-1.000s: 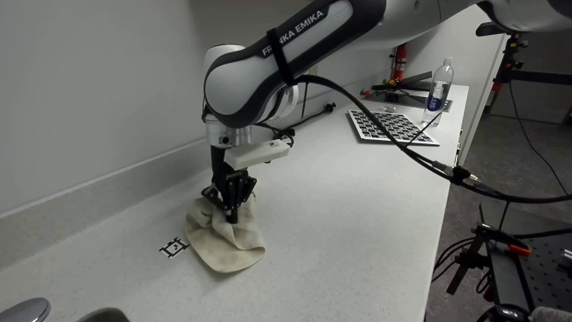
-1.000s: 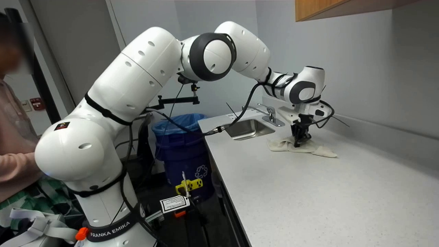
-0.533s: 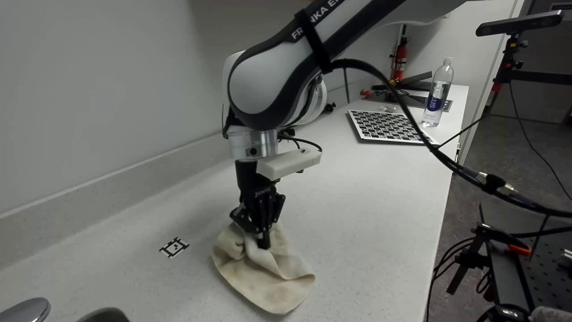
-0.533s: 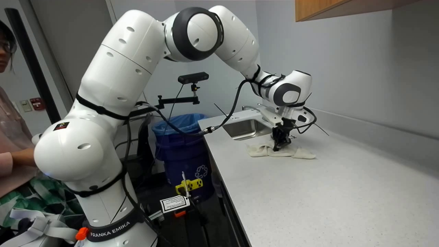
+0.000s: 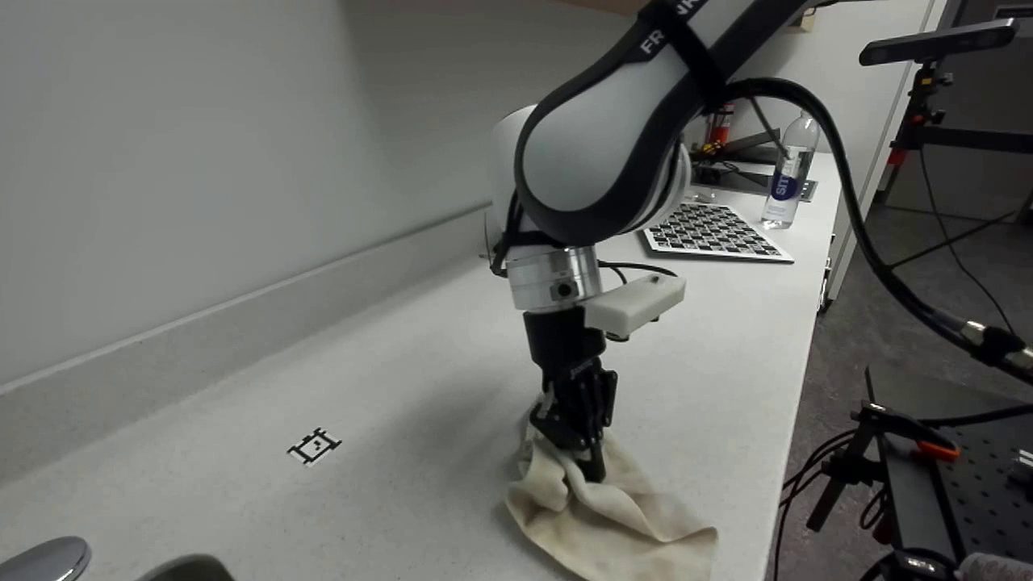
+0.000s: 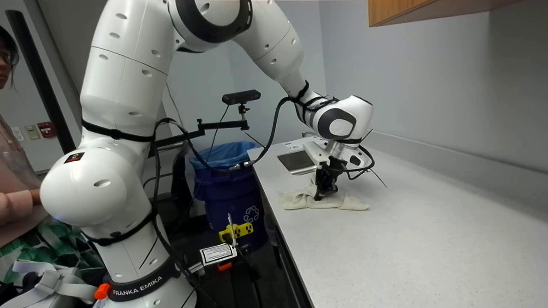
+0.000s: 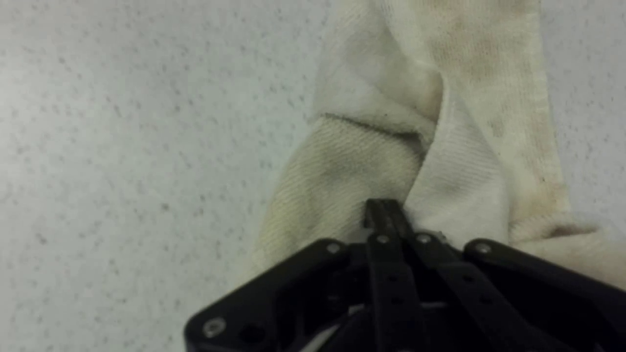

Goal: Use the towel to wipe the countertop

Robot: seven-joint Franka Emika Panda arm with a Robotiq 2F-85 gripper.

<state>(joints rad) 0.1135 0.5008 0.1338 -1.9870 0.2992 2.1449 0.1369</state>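
The towel is a crumpled off-white cloth with faint stains. It lies on the speckled white countertop [image 5: 387,524] in both exterior views, as towel [image 5: 613,541] and towel [image 6: 299,200]. My gripper [image 5: 593,470] points down into the middle of the towel, and it also shows in an exterior view [image 6: 320,195]. In the wrist view the gripper [image 7: 386,208] has its fingers together, with towel [image 7: 337,166] folds bunched around the tips. The towel travels with the fingers. The pinched part of the cloth is hidden between and under the fingertips.
A steel sink [image 6: 296,162] lies beyond the towel. A faucet part [image 5: 56,559] shows at a lower corner. A printed marker [image 5: 315,446], a checkered board [image 5: 710,231] and a water bottle [image 5: 789,177] are on the counter. A backsplash [image 5: 266,311] runs along the wall.
My gripper and the towel under it have slid together over the countertop, away from the backsplash and toward the counter's front edge. The towel stays bunched at the fingertips.
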